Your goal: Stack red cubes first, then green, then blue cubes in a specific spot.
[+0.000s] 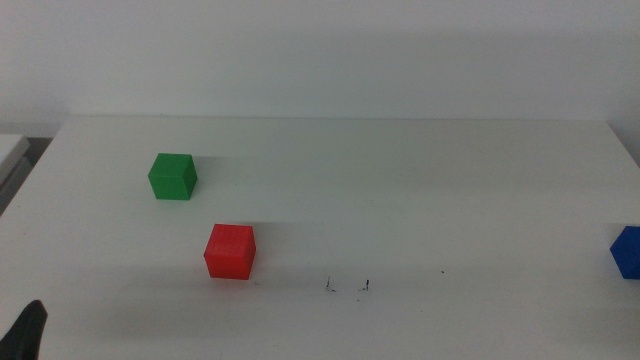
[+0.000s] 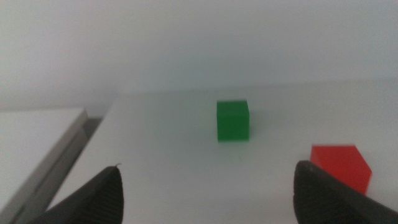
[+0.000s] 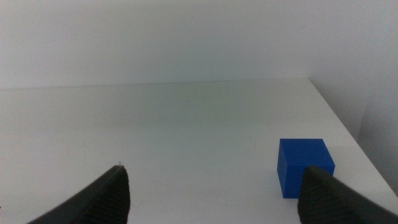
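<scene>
Nothing had been stacked at this point, all three cubes sat loose and well apart on the white tabletop (image 1: 400, 160). In the middle view the red cube (image 1: 230, 251) was left of center, lower half of the frame, and the green cube (image 1: 173, 177) sat up and to the left of it, not touching. The blue cube (image 1: 628, 251) was way over at the right edge, partly cut off by the frame. The target spot (image 1: 347, 286), those two tiny black ticks, was low and just right of center with nothing on it, and the red cube was the nearest one to it, which fits it going down first.

The left tool (image 2: 208, 186) only showed as a dark tip in the bottom left corner of the middle view. Its wrist view had the jaws spread wide apart with nothing between them, green cube dead ahead and red off near one jaw, so it looked held well up and aimed at its side of the tabletop, probably ready to go for red.

The right tool (image 3: 214, 190) didn't show in the middle view. Its own view showed jaws wide apart too, empty, blue cube sitting just by one jaw, likely waiting since blue goes last.
</scene>
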`<state>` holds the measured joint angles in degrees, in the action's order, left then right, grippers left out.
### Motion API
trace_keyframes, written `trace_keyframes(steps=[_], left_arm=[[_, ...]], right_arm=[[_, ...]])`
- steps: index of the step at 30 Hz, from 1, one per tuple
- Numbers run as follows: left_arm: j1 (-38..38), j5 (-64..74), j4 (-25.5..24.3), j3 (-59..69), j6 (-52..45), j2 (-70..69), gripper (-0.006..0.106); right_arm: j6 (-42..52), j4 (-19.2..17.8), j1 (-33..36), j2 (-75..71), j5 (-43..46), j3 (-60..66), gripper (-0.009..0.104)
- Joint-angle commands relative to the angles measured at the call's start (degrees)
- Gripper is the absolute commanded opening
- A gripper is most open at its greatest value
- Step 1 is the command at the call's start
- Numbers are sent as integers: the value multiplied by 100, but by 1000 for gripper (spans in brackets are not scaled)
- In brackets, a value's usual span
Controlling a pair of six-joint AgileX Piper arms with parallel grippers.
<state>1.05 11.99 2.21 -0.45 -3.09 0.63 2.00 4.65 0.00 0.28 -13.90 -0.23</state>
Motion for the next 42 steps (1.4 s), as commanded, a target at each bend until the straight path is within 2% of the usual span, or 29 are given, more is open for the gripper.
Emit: trace_keyframes(steps=[1, 5, 8, 12, 14, 18, 23, 30, 42], left_arm=[[18, 284, 44, -406, 11, 437, 94], [18, 1972, 377, -2224, -13, 2396, 94], [18, 3328, 389, -3574, 5, 4041, 94], [84, 4311, 635, -5035, -10, 5895, 94], [373, 4552, 547, -5677, 10, 6630, 94], [1209, 4664, -21, -6636, 615, 7888, 94], [1879, 4860, -130, -7361, 1805, 9116, 94], [2240, 4284, -54, -7593, 1805, 9983, 94], [2244, 3902, -266, -7593, 1855, 10806, 94]], right_arm=[[37, -45, 12, -28, 61, 23, 93], [37, -45, 12, -28, 61, 23, 93], [37, -45, 12, -28, 61, 23, 93], [37, -45, 12, -28, 61, 23, 93], [37, -45, 12, -28, 61, 23, 93], [37, -45, 12, -28, 61, 23, 93], [37, -45, 12, -28, 61, 23, 93], [37, -45, 12, -28, 61, 23, 93], [37, -45, 12, -28, 61, 23, 93]])
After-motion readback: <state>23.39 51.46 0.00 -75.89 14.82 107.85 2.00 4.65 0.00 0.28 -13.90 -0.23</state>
